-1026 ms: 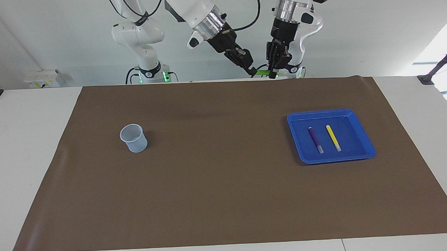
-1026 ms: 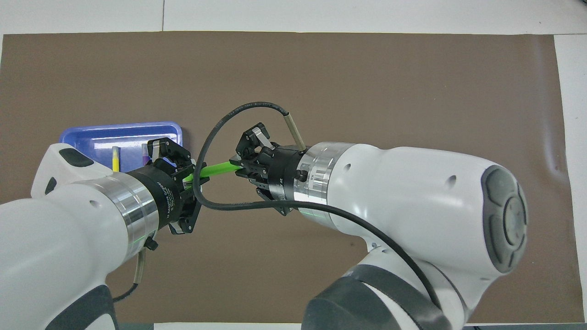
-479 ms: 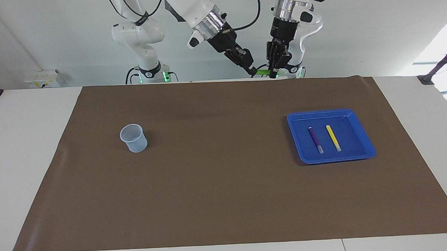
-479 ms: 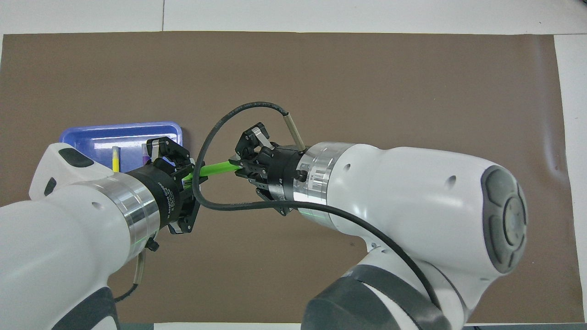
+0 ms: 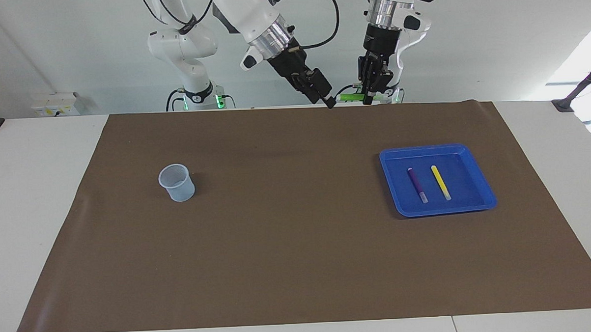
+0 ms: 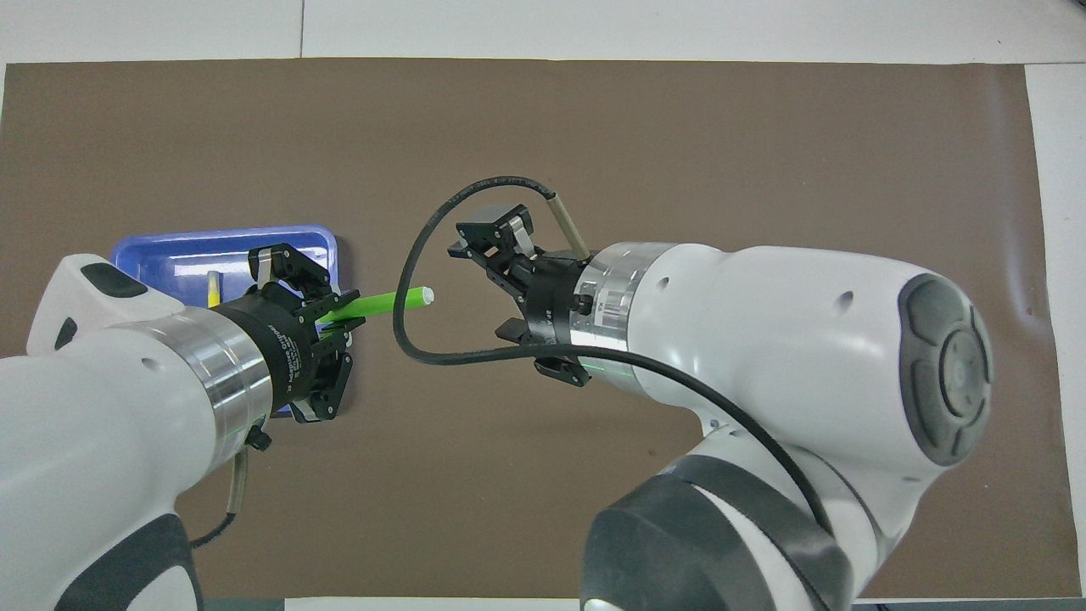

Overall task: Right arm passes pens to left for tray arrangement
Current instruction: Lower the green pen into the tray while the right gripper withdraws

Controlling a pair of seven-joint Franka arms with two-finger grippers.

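My left gripper (image 5: 369, 98) (image 6: 338, 311) is shut on one end of the green pen (image 5: 350, 98) (image 6: 386, 301), which lies level in the air over the brown mat beside the tray, its whitish end free. My right gripper (image 5: 328, 102) (image 6: 475, 242) hangs open a short way off that free end, touching nothing. The blue tray (image 5: 425, 149) (image 6: 221, 242) lies toward the left arm's end of the table. In it lie the purple pen (image 5: 417, 184) and the yellow pen (image 5: 441, 182) (image 6: 213, 288), side by side. The left arm hides most of the tray in the overhead view.
A small translucent pale-blue cup (image 5: 176, 182) stands upright on the brown mat (image 5: 288, 235) toward the right arm's end of the table. The right arm's black cable (image 6: 416, 322) loops between the two grippers.
My right gripper has opened, let go of the green pen and drawn back from it. The left gripper has carried the pen a little toward the tray.
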